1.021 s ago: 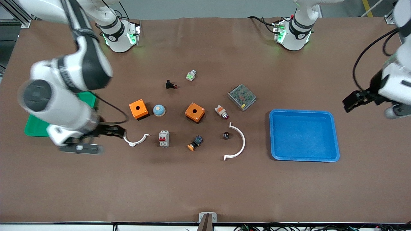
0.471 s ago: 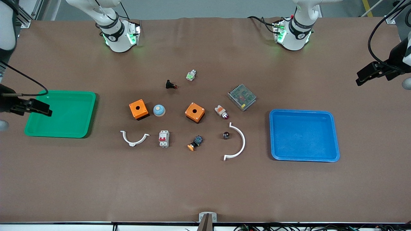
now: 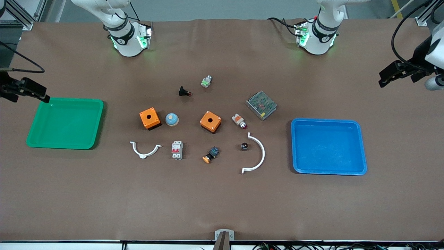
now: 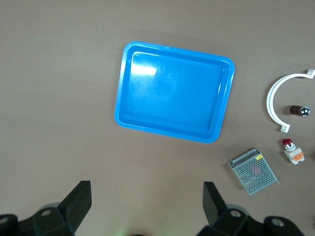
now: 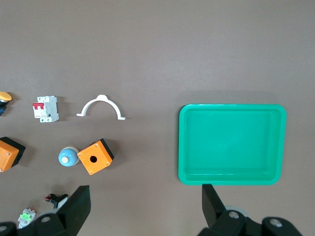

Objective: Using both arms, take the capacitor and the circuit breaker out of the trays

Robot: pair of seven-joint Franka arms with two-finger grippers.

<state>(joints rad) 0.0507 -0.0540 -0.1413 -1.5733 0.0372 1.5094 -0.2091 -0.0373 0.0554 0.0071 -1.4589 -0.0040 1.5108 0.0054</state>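
Note:
The capacitor (image 3: pixel 244 146), a tiny black cylinder with a shiny end, lies inside the curve of a large white arc (image 3: pixel 257 154); it also shows in the left wrist view (image 4: pixel 299 110). The breaker (image 3: pixel 177 150), white-grey with red levers, lies beside a small white clip (image 3: pixel 145 150); it also shows in the right wrist view (image 5: pixel 46 108). My left gripper (image 3: pixel 390 73) is open and empty, high over the left arm's end of the table, apart from both parts. My right gripper (image 3: pixel 33 91) is open and empty, high by the green tray's corner.
A blue tray (image 3: pixel 360 146) sits toward the left arm's end and a green tray (image 3: pixel 99 121) toward the right arm's end. Between them lie two orange boxes (image 3: pixel 150 118) (image 3: pixel 210 121), a blue dome (image 3: pixel 171 119), a metal power supply (image 3: pixel 261 105), an orange-capped button (image 3: pixel 210 155) and small parts.
The right gripper has swung from beside the small white clip out to the green tray's corner. The left gripper has drawn up and outward. The parts on the table have not moved.

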